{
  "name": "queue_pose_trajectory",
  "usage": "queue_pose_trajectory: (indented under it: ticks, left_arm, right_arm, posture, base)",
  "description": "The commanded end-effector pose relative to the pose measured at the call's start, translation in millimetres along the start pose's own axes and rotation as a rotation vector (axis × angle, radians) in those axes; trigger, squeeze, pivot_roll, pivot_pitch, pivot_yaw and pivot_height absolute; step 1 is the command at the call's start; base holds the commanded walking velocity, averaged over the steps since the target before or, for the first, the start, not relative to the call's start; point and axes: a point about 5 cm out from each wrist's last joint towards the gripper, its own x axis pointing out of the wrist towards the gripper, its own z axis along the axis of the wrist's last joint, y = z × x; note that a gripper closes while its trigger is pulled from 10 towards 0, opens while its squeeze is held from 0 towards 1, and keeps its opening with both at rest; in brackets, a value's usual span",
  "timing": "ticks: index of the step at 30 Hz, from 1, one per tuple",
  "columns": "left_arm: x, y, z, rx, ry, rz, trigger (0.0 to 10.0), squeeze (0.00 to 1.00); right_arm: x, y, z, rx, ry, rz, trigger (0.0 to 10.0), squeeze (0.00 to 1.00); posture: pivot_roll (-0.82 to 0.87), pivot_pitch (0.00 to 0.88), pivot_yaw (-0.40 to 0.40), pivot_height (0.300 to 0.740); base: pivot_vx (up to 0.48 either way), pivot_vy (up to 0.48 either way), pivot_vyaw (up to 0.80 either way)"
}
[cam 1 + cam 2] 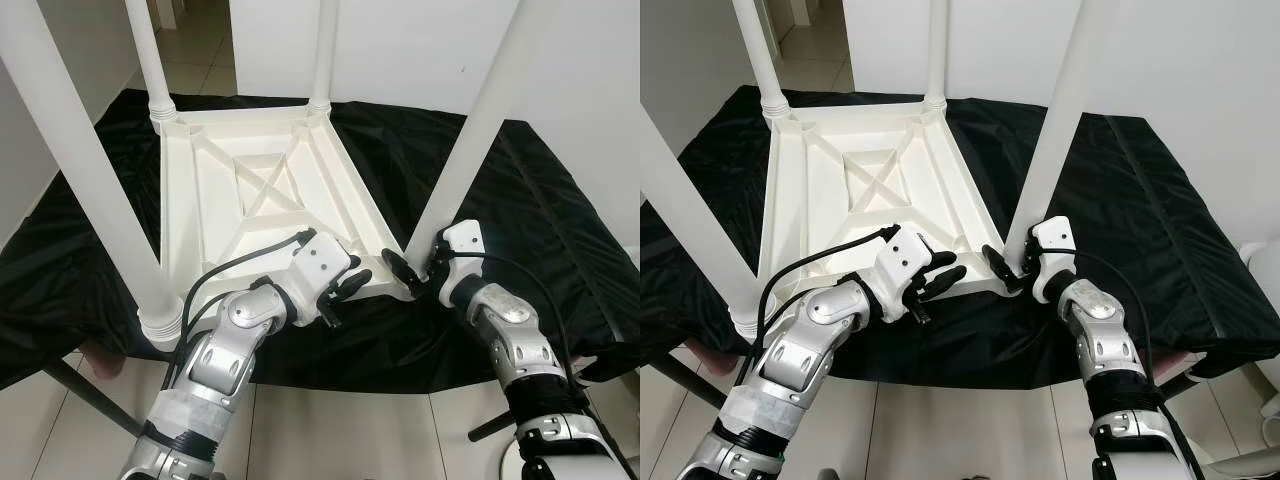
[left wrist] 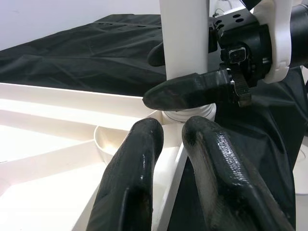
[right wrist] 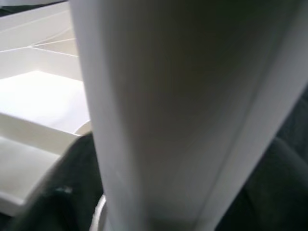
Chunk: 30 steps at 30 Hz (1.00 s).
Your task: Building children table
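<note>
Left gripper: at the near edge of the tabletop, its fingers close together with a narrow gap, holding nothing, tips just short of the near right leg's base.
Right gripper: at the near right corner, its fingers set around the base of the near right leg; one finger lies across the leg's front, the other shows behind it.
Tabletop: white, upside down, ribbed underside up, stretching away from both grippers.
Near left leg: upright in its corner socket, left of the left gripper.
Far legs: two more upright at the far corners, beyond the fingers.
Cloth: black, spread under the tabletop.
</note>
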Motion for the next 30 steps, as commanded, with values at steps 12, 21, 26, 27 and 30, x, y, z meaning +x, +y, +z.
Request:
queue_pose_trajectory:
  ticks: [12,21,26,27,30]
  left_arm:
    - [0.9,1.0,-3.4,0.0,0.014,0.061,10.0,0.0]
    - [1.3,-0.2,-3.7,-0.001,0.013,0.056,10.0,0.0]
    - [2.2,-2.0,-3.8,-0.004,0.011,0.051,10.0,0.0]
    - [2.2,-2.0,-3.8,-0.004,0.011,0.051,10.0,0.0]
    - [2.1,-2.7,-4.3,-0.005,0.011,0.05,10.0,0.0]
  right_arm:
    - [-3.9,-2.0,-14.5,0.023,0.04,0.019,4.7,0.0]
    - [-3.0,3.8,-15.1,0.064,0.026,-0.02,10.0,0.0]
    - [-0.8,5.8,-13.7,0.076,0.018,-0.119,10.0,0.0]
    - [-0.8,5.8,-13.7,0.076,0.018,-0.119,10.0,0.0]
    - [1.3,11.8,-12.2,0.121,0.018,-0.283,10.0,0.0]
  posture:
    - [0.03,0.047,-0.035,0.74]
    - [0.02,0.043,-0.038,0.74]
    - [0.02,0.04,-0.041,0.74]
    - [0.02,0.04,-0.041,0.74]
    - [0.02,0.038,-0.046,0.74]
  base:
    - [0.0,0.0,0.0]
    - [0.0,0.0,0.0]
    - [0.0,0.0,0.0]
    - [0.0,0.0,0.0]
    - [0.0,0.0,0.0]
